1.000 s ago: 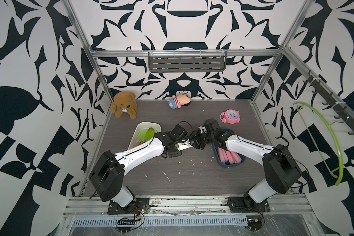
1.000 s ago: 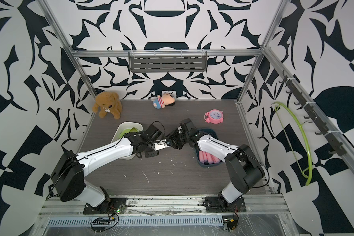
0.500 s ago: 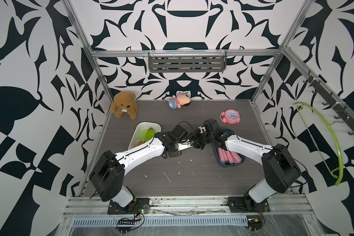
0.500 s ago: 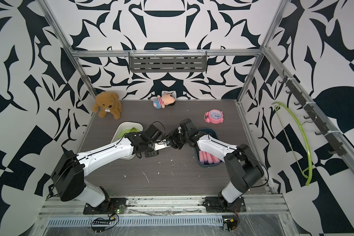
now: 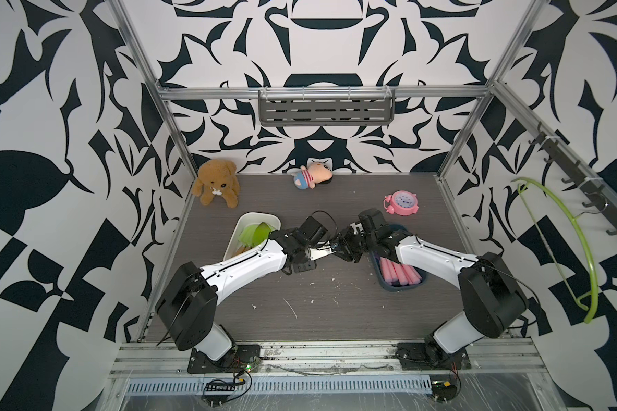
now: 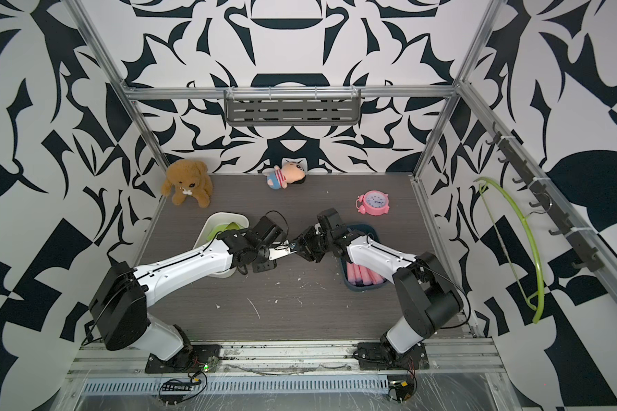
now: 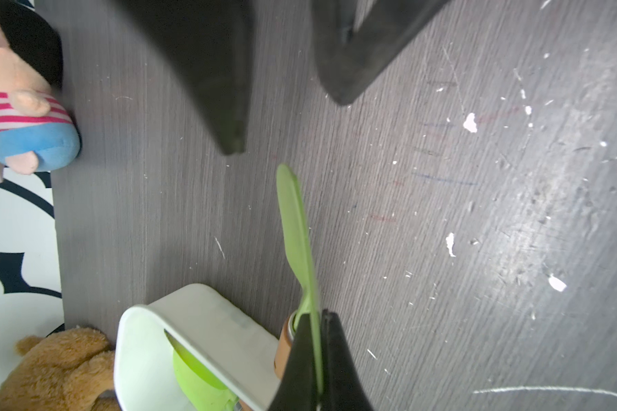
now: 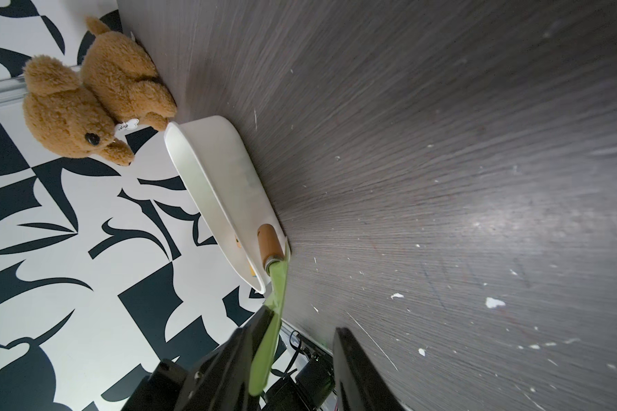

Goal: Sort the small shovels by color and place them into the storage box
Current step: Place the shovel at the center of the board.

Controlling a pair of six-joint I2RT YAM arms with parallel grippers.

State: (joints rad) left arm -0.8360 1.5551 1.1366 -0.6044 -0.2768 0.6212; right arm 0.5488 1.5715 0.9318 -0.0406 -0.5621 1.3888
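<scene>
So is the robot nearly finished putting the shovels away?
Nearly, it seems. Done: green shovels lie in the white box, pink-handled ones in the blue box. In hand: the left gripper pinches one green shovel by its blade; the right gripper stands open at its tip. Left: that one must go into the white box.

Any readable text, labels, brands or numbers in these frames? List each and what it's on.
Nothing legible in any view.
Clock dial: numerals present, too small to read.
Tag on the bear: dark marks, too blurred to read.
No other text, brand or sign in view.
</scene>
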